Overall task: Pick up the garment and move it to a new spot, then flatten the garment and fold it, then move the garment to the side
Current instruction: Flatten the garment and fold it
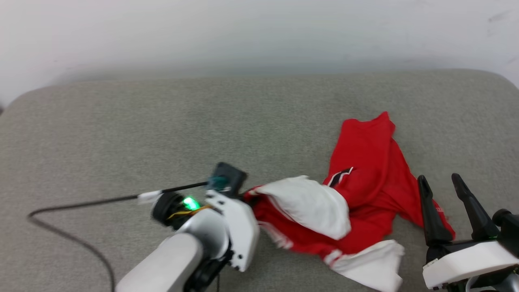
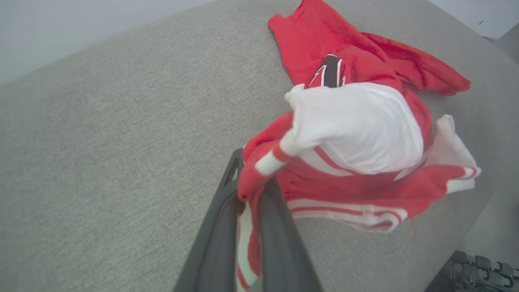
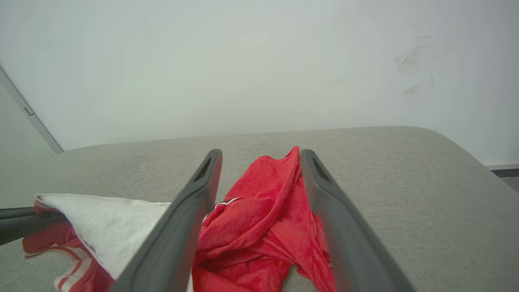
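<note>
Garment (image 1: 365,170) lies crumpled near the worktop's (image 1: 162,121) near edge, right of centre. Its long axis runs from that edge toward the far right corner, with the red tail pointing away.

- **Materials:** soft red knit, a puffed white sleeve (image 1: 312,202), and grey woven worktop cover.
- **Left pincer** (image 2: 251,174): clamped on the striped trim (image 2: 243,227).
- **Right pincer** (image 1: 439,182): spread wide and empty, at the garment's right side.

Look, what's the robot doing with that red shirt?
The robot's left hand is shut on a striped edge of the crumpled red jersey T-shirt with white sleeves, which lies bunched on the grey fabric-covered surface. Its right hand is open beside the shirt, holding nothing. The shirt is not yet flattened or folded.
</note>
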`<state>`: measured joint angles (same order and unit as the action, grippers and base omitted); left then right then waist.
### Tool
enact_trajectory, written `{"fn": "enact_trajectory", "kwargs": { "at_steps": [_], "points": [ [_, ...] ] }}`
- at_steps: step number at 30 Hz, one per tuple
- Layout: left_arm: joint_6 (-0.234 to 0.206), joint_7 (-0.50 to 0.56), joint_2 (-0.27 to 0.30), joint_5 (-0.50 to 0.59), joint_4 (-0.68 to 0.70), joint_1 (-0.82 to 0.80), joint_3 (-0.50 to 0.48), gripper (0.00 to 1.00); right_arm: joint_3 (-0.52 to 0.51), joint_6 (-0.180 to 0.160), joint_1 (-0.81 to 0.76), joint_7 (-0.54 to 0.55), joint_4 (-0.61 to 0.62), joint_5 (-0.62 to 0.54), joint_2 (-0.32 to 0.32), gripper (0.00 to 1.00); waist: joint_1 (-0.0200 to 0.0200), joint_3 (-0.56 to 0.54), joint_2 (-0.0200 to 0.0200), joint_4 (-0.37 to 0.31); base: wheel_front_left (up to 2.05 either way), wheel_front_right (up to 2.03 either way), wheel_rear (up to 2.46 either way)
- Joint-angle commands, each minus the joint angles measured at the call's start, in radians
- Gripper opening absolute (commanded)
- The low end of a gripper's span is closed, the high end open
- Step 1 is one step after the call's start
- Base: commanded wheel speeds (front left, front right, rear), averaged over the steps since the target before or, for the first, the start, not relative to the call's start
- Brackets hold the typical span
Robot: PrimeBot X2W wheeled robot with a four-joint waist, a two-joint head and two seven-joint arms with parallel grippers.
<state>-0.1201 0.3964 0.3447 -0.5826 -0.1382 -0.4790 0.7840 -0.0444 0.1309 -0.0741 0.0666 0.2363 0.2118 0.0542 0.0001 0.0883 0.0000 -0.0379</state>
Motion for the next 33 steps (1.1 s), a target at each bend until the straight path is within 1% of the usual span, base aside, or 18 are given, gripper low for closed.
{"fn": "enact_trajectory", "kwargs": {
  "at_steps": [1, 2, 3, 4, 6, 7, 8, 11, 12, 13, 14, 16, 19, 24, 27, 30, 33],
  "points": [
    [-0.034, -0.019, 0.025, -0.014, 0.032, 0.049, -0.028, 0.0, -0.002, 0.0, -0.013, 0.003, 0.008, 0.003, -0.004, 1.0, -0.0001, -0.015, 0.0, 0.025, 0.0, 0.0, 0.0],
    [-0.058, -0.031, 0.038, -0.029, 0.052, 0.084, -0.05, 0.0, -0.004, 0.0, -0.014, 0.005, 0.009, 0.003, -0.004, 1.0, -0.0001, -0.018, 0.0, 0.032, 0.0, 0.0, 0.0],
    [-0.058, -0.031, 0.038, -0.029, 0.052, 0.084, -0.05, 0.0, -0.004, 0.0, -0.014, 0.005, 0.009, 0.003, -0.004, 1.0, -0.0001, -0.018, 0.0, 0.032, 0.0, 0.0, 0.0],
    [-0.083, -0.041, 0.053, -0.044, 0.071, 0.121, -0.073, 0.0, -0.005, 0.0, -0.015, 0.009, 0.011, 0.005, -0.004, 1.0, -0.0001, -0.02, 0.0, 0.037, 0.0, 0.0, 0.0],
    [-0.17, -0.067, 0.097, -0.13, 0.106, 0.293, -0.159, 0.0, -0.004, 0.0, -0.022, 0.014, 0.014, 0.009, -0.004, 1.0, -0.0001, -0.023, 0.0, 0.051, 0.0, 0.0, 0.0],
    [-0.17, -0.067, 0.097, -0.13, 0.106, 0.293, -0.159, 0.0, -0.004, 0.0, -0.022, 0.014, 0.014, 0.009, -0.004, 1.0, -0.0001, -0.023, 0.0, 0.051, 0.0, 0.0, 0.0],
    [-0.186, -0.071, 0.1, -0.158, 0.107, 0.336, -0.177, 0.0, -0.003, 0.0, -0.022, 0.016, 0.015, 0.01, -0.004, 1.0, -0.0001, -0.022, 0.0, 0.053, 0.0, 0.0, 0.0],
    [-0.203, -0.075, 0.1, -0.22, 0.093, 0.439, -0.202, 0.0, -0.002, 0.0, -0.024, 0.017, 0.017, 0.009, -0.004, 1.0, -0.0001, -0.022, 0.0, 0.061, 0.0, 0.0, 0.0],
    [-0.203, -0.076, 0.095, -0.234, 0.085, 0.461, -0.204, 0.07, -0.001, 0.0, -0.025, 0.018, 0.018, 0.008, -0.004, 1.0, -0.0001, -0.022, 0.0, 0.062, 0.0, 0.0, 0.0],
    [-0.201, -0.078, 0.091, -0.24, 0.077, 0.475, -0.202, 0.47, 0.0, 0.0, -0.025, 0.018, 0.02, 0.007, -0.004, 1.0, -0.0001, -0.023, 0.0, 0.064, 0.0, 0.0, 0.0],
    [-0.199, -0.085, 0.088, -0.243, 0.071, 0.482, -0.201, 1.0, 0.001, 0.0, -0.026, 0.02, 0.022, 0.006, -0.004, 1.0, -0.0001, -0.025, 0.0, 0.065, 0.0, 0.0, 0.0],
    [-0.19, -0.107, 0.074, -0.24, 0.064, 0.482, -0.199, 1.0, 0.001, 0.0, -0.029, 0.022, 0.023, 0.006, -0.005, 1.0, -0.0001, -0.031, 0.0, 0.068, 0.0, 0.0, 0.0],
    [-0.182, -0.171, 0.066, -0.209, 0.078, 0.449, -0.209, 1.0, 0.004, 0.0, -0.033, 0.027, 0.023, 0.007, -0.005, 1.0, -0.0001, -0.046, 0.0, 0.071, 0.0, 0.0, 0.0],
    [-0.172, -0.273, 0.078, -0.142, 0.131, 0.398, -0.223, 1.0, 0.012, 0.0, -0.039, 0.032, 0.029, 0.003, -0.005, 1.0, -0.0001, -0.077, 0.0, 0.064, 0.0, 0.0, 0.0],
    [-0.172, -0.304, 0.092, -0.103, 0.161, 0.357, -0.23, 1.0, 0.011, 0.0, -0.042, 0.035, 0.035, 0.006, -0.005, 1.0, -0.0001, -0.086, 0.0, 0.058, 0.0, 0.0, 0.0],
    [-0.149, -0.27, 0.119, -0.079, 0.166, 0.299, -0.214, 1.0, 0.011, 0.0, -0.043, 0.039, 0.044, 0.008, -0.005, 1.0, -0.0001, -0.08, 0.0, 0.051, 0.0, 0.0, 0.0],
    [-0.097, -0.177, 0.154, -0.073, 0.137, 0.222, -0.181, 1.0, 0.011, 0.0, -0.03, 0.038, 0.052, 0.005, -0.005, 1.0, -0.0001, -0.055, 0.0, 0.042, 0.0, 0.0, 0.0]
  ]
}}
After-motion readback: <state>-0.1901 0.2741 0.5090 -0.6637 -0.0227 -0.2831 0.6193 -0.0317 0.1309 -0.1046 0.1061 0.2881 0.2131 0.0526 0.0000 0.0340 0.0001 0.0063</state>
